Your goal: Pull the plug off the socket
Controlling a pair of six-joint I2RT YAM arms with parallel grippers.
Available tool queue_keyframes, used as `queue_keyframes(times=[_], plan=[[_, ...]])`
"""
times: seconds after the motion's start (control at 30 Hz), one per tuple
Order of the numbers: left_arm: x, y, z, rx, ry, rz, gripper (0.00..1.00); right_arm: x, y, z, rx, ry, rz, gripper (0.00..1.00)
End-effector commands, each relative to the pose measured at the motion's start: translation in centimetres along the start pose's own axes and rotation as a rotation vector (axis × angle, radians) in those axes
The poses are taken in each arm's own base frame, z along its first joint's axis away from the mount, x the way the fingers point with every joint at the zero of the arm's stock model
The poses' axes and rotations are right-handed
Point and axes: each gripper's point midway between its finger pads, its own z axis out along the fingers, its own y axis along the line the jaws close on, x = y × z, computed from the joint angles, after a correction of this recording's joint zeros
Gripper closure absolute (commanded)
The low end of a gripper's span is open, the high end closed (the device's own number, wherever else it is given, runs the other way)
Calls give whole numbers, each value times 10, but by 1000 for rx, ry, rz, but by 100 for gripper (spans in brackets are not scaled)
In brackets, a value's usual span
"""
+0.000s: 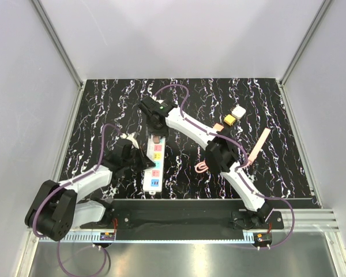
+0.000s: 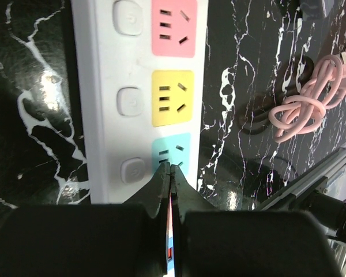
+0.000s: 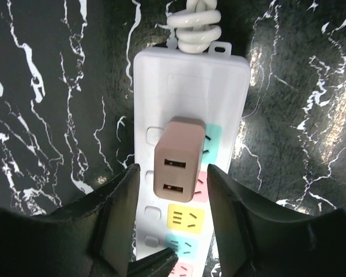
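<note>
The socket (image 1: 154, 173) is a long white power strip lying lengthwise between the arms, with its bundled cord (image 3: 194, 23) at the far end. A beige-pink plug (image 3: 177, 158) with two USB ports stands in it near that end. My right gripper (image 3: 173, 171) is open and straddles the plug, with a gap showing on each side of it. The left gripper (image 2: 170, 168) is shut with nothing held, and its tips rest on the light-blue outlet patch (image 2: 179, 151) near the strip's middle. From above, the plug (image 1: 154, 139) sits just under the right gripper (image 1: 155, 130).
A coiled pink cable (image 1: 202, 168) lies right of the strip. Farther right are a small white cube adapter (image 1: 238, 111), a yellow block (image 1: 229, 120) and a thin pink stick (image 1: 259, 145). The right arm's forearm crosses the middle of the black marbled mat (image 1: 104, 109).
</note>
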Motion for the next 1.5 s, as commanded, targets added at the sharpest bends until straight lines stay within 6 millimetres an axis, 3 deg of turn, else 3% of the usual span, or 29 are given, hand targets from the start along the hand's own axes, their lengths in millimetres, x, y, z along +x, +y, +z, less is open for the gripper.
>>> queue_keyframes(times=[0.0, 0.2, 0.63, 1.0, 1.33, 1.47], plan=[[-2, 2, -7, -14, -27, 19, 100, -6, -4, -4, 50, -41, -14, 44], [-19, -12, -14, -11, -54, 58, 99, -5, -5, -1, 58, -39, 2, 48], [-27, -15, 8, 14, -16, 35, 100, -1, -3, 2, 47, -19, 8, 59], [-10, 6, 25, 16, 22, -29, 100, 2, -3, 10, 56, -9, 12, 60], [10, 29, 31, -24, 58, -70, 100, -6, -3, 4, 65, -41, 13, 78], [13, 33, 34, -35, 64, -87, 100, -7, -5, 2, 78, -45, 27, 99]])
